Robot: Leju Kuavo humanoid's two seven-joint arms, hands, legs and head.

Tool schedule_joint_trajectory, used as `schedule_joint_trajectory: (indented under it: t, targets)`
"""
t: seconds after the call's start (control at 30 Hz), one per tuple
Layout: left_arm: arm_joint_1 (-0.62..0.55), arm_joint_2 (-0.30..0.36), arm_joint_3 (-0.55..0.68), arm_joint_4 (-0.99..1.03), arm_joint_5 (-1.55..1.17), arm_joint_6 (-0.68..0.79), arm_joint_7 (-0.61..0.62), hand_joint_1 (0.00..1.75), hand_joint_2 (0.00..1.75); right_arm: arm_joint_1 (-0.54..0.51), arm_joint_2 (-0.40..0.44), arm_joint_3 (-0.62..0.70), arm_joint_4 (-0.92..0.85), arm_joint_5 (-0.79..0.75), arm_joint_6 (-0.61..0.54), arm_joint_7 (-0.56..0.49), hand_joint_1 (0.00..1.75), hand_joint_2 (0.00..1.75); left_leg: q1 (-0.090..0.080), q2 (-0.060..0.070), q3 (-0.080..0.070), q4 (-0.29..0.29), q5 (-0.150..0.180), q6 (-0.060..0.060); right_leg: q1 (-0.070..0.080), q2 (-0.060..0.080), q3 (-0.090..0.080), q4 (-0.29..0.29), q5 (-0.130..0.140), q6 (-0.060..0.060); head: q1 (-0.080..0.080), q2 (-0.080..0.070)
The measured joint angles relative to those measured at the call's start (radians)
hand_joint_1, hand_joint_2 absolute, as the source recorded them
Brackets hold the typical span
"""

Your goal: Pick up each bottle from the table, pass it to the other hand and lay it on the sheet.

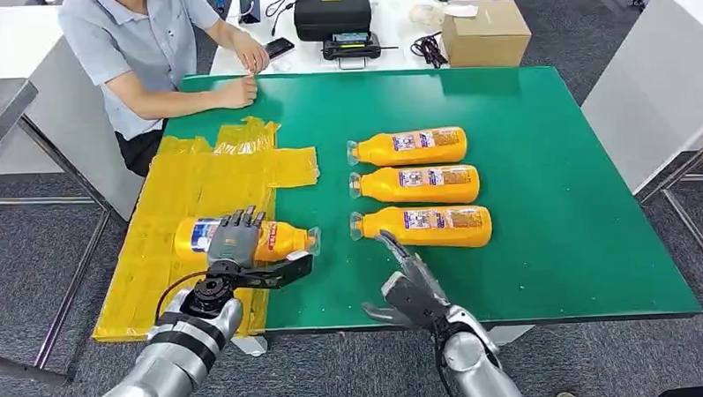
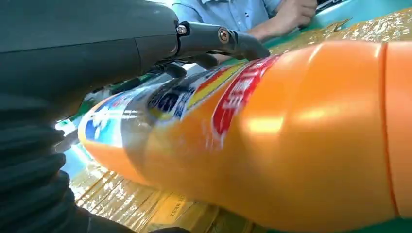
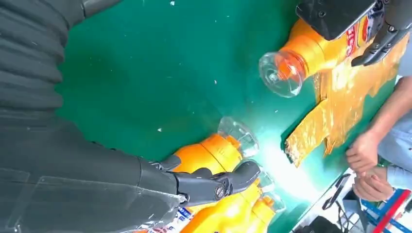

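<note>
Left hand (image 1: 236,240) is open over the labelled middle of one orange bottle (image 1: 279,240) lying on the yellow sheet (image 1: 189,191); right hand (image 1: 410,280) hangs spread and empty just short of the nearest of three bottles (image 1: 433,226) on the green table (image 1: 560,200); full, rigid, slick plastic, likely hefty, so grasp mid-body, not the clear cap.

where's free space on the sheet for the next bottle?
The yellow sheet is bare between the bottle under the left hand and the person's arm. Also its near strip by the table edge. Crowded: three bottles on green, right hand beside.
</note>
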Motion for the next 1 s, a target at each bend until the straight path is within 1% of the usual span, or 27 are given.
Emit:
schedule_joint_trajectory:
  t: [0.13, 0.23, 0.33, 0.47, 0.87, 1.0]
  targets:
    - [-0.007, -0.004, 0.005, 0.016, 0.000, 0.027, -0.011, 0.00, 1.75, -0.001, 0.000, 0.000, 0.006, 0.005, -0.009, 0.000, 0.00, 1.75, 0.000, 0.000, 0.002, 0.000, 0.001, 0.000, 0.000, 0.000, 0.002, 0.000, 0.000, 0.000, 0.000, 0.000]
    - [0.011, -0.008, 0.004, 0.001, 0.000, 0.077, -0.009, 0.00, 1.75, 0.004, -0.002, 0.000, 0.003, 0.066, -0.069, -0.009, 0.00, 1.75, 0.000, 0.000, 0.002, 0.000, 0.001, 0.000, 0.000, 0.000, 0.002, 0.000, 0.000, 0.000, 0.000, 0.000]
    - [0.058, -0.016, -0.014, -0.098, 0.000, 0.081, 0.008, 0.00, 1.75, 0.025, -0.002, -0.001, -0.037, 0.137, -0.129, -0.011, 0.00, 1.75, 0.000, 0.000, 0.001, 0.000, 0.001, 0.000, 0.000, 0.000, 0.001, 0.000, 0.000, 0.001, 0.000, 0.000]
    - [0.096, -0.021, -0.053, -0.217, 0.000, 0.057, 0.023, 0.00, 1.75, 0.040, -0.002, -0.002, -0.080, 0.153, -0.136, -0.011, 0.00, 1.75, 0.000, 0.000, -0.002, 0.000, 0.000, 0.000, 0.000, 0.000, -0.002, 0.000, 0.000, 0.001, 0.000, 0.000]
    - [0.179, -0.019, -0.155, -0.452, 0.000, 0.072, 0.034, 0.00, 1.75, 0.073, -0.004, -0.010, -0.132, 0.166, -0.137, -0.011, 0.00, 1.75, 0.000, 0.000, -0.003, 0.000, 0.000, -0.001, 0.000, 0.000, -0.003, 0.000, 0.000, 0.001, 0.000, 0.000]
    - [0.212, -0.021, -0.174, -0.510, 0.000, 0.078, -0.011, 0.00, 1.75, 0.090, -0.005, -0.014, -0.151, 0.241, -0.185, 0.003, 0.00, 1.75, 0.000, 0.000, -0.003, 0.000, 0.000, 0.000, 0.000, 0.000, -0.003, 0.000, 0.000, 0.001, 0.000, 0.000]
